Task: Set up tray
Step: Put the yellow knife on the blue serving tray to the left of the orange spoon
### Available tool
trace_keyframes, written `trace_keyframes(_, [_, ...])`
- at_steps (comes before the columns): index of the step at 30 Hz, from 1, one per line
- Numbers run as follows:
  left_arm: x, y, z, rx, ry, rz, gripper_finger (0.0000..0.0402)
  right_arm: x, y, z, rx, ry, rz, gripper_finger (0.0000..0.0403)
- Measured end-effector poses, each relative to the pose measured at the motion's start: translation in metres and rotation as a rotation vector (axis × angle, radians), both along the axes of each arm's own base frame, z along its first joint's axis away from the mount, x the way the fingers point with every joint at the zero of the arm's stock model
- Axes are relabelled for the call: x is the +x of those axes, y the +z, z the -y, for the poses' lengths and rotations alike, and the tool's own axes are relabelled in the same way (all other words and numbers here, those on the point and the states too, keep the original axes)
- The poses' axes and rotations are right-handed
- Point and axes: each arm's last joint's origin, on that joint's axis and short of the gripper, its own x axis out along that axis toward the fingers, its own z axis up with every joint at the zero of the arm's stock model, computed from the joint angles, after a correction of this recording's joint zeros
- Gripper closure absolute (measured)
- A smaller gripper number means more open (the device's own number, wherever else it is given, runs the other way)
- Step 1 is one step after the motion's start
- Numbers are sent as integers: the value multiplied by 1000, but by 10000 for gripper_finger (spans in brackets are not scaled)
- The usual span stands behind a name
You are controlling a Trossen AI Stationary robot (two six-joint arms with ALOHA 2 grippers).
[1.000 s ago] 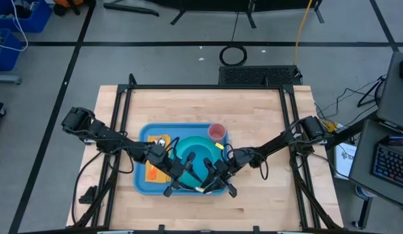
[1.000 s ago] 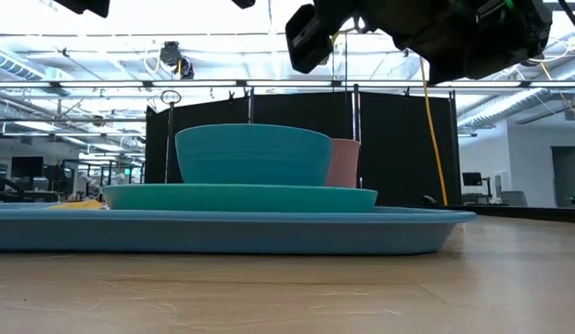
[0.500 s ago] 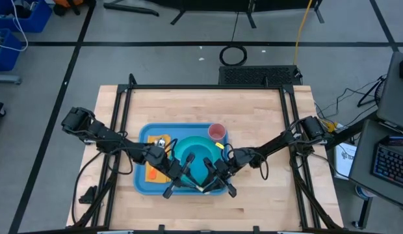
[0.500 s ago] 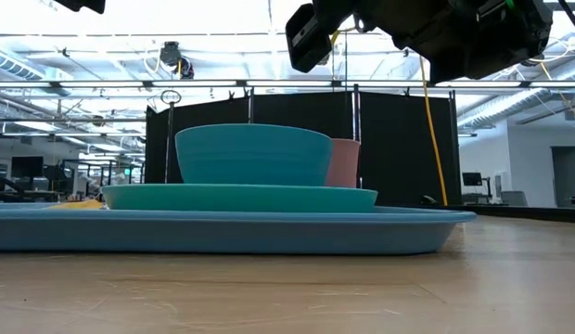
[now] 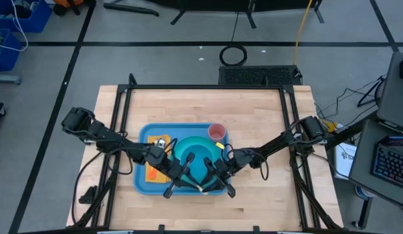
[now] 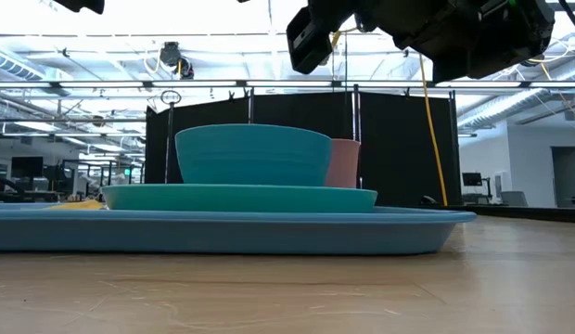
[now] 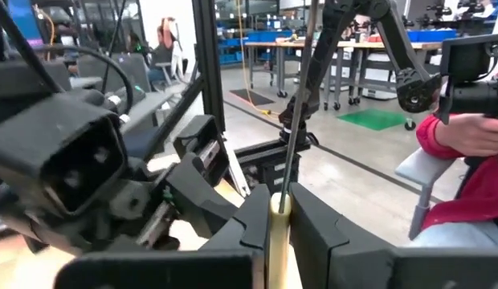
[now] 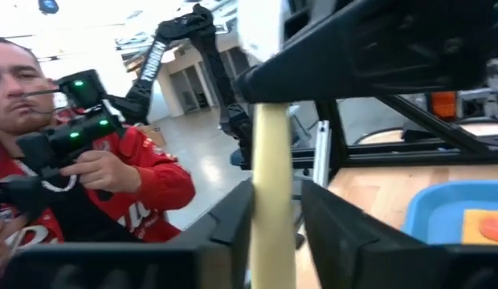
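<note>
A light-blue tray [image 5: 142,185] lies on the wooden table. It holds a teal plate [image 6: 239,197] with a teal bowl [image 6: 253,155] on it, a pink cup [image 5: 216,132] and a yellow napkin [image 5: 151,173]. Above the tray's near side my two grippers meet tip to tip around a cream stick-shaped utensil [image 5: 203,188]. My left gripper [image 7: 279,233] is shut on it. My right gripper [image 8: 275,210] is open: the utensil [image 8: 271,160] runs between its fingers with a gap on one side, and I cannot tell whether the other finger touches it. My left gripper pinches the cream utensil between its two fingers, near the end [image 7: 279,210] that shows at their tips. The fingers point level and lie across the upright utensil. It hangs clear above the tray.
A small yellow and silver item [image 5: 160,140] lies at the tray's far left corner. Bare wood stretches to the right of the tray and beyond its far edge. A black frame borders the table. A person in a red top [image 8: 144,177] sits at the table's near side with a hand-held controller.
</note>
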Motion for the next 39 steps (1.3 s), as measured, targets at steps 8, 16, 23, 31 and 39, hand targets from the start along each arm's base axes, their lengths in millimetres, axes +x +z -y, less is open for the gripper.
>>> trace_keyframes(8, [-2, -5, 4, -27, -3, -77, 373, 0, -1, -1, 14, -5, -23, 222])
trace_keyframes(16, [-10, -11, 8, -76, 45, -254, 373, 0, -7, -1, -4, 0, -87, 224])
trace_keyframes(23, [-32, -2, 18, -44, 189, -332, 373, 0, -12, -1, -17, 1, -131, 232])
trace_keyframes(31, [-68, -3, 21, -42, 452, -529, 373, -1, -13, -2, -1, 52, -162, 232])
trace_keyframes(39, [-105, -2, 15, -100, 724, -646, 373, -2, -14, -5, -9, 110, -162, 232])
